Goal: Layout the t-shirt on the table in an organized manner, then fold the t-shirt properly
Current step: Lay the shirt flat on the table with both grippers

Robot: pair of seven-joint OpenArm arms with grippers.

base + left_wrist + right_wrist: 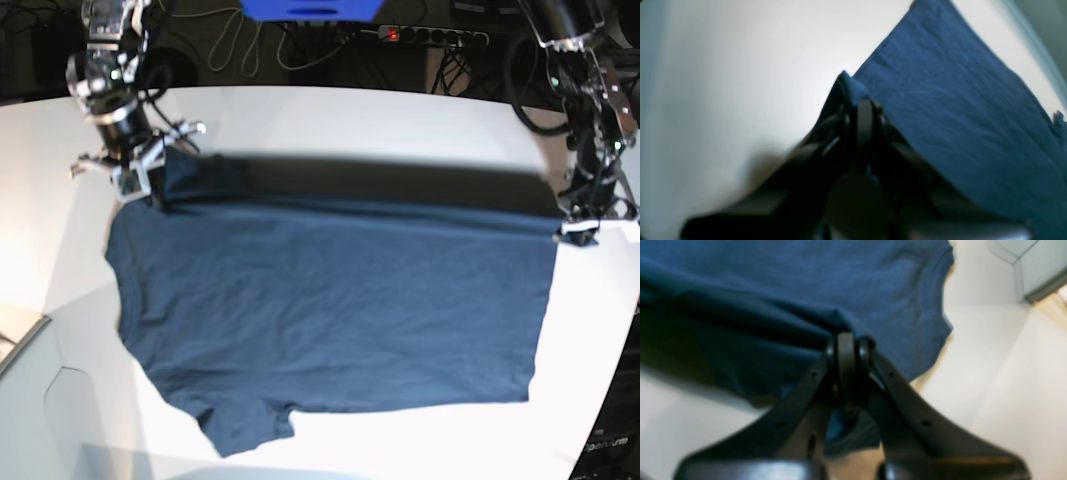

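Both hands pinch t-shirt (pixel 330 300) | white table (pixel 340 115) | cables behind

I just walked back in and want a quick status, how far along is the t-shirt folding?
Done: the t-shirt is mostly spread across the table, one sleeve flat at the near edge. In hand: the right gripper and left gripper are each shut on a far corner, the far edge lifted off the table between them. Left: no fold shows yet, so finish the layout, then do all the folding.
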